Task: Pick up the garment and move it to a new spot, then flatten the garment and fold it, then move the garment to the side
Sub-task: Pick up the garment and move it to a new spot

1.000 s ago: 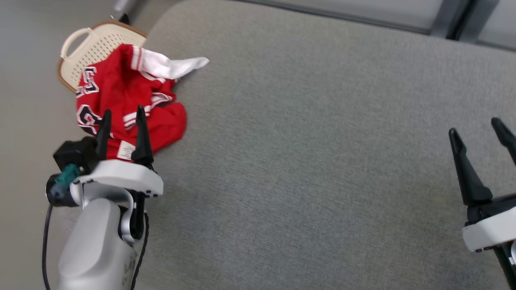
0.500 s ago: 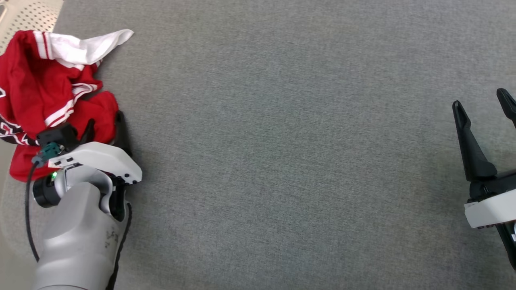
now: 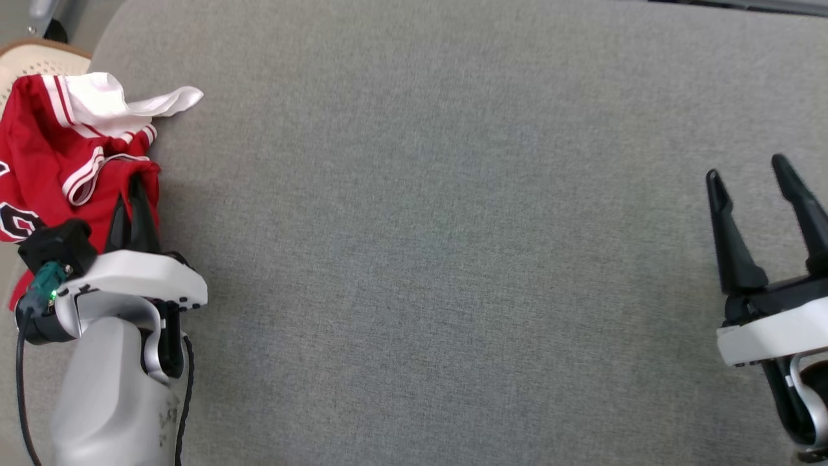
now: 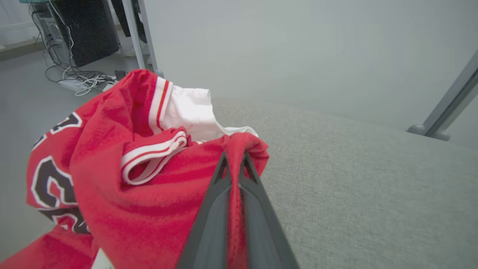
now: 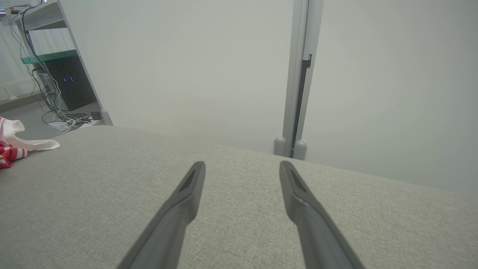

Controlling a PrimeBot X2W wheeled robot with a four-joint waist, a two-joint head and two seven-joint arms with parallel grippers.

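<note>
The garment (image 3: pixel 58 155) is a red jersey with white trim and dark numbers, bunched at the far left edge of the grey padded table (image 3: pixel 427 233). My left gripper (image 3: pixel 132 194) is shut on a red fold of it. In the left wrist view the two fingers pinch that fold of the garment (image 4: pixel 149 194) at their tips (image 4: pixel 234 158), and the cloth rises toward them. My right gripper (image 3: pixel 747 171) stands open over bare table at the right, far from the garment; its fingers (image 5: pixel 186 186) hold nothing. A white and red bit of the garment (image 5: pixel 15 145) shows at the left edge.
A cream perforated basket (image 3: pixel 39 61) sits under the garment at the table's left edge. Beyond the table stand a metal post (image 5: pixel 298 82), and a dark computer case with cables (image 4: pixel 86 33) on the floor.
My left gripper has closed on a red fold of the garment. The head camera has shifted between frames. The right gripper stays open.
</note>
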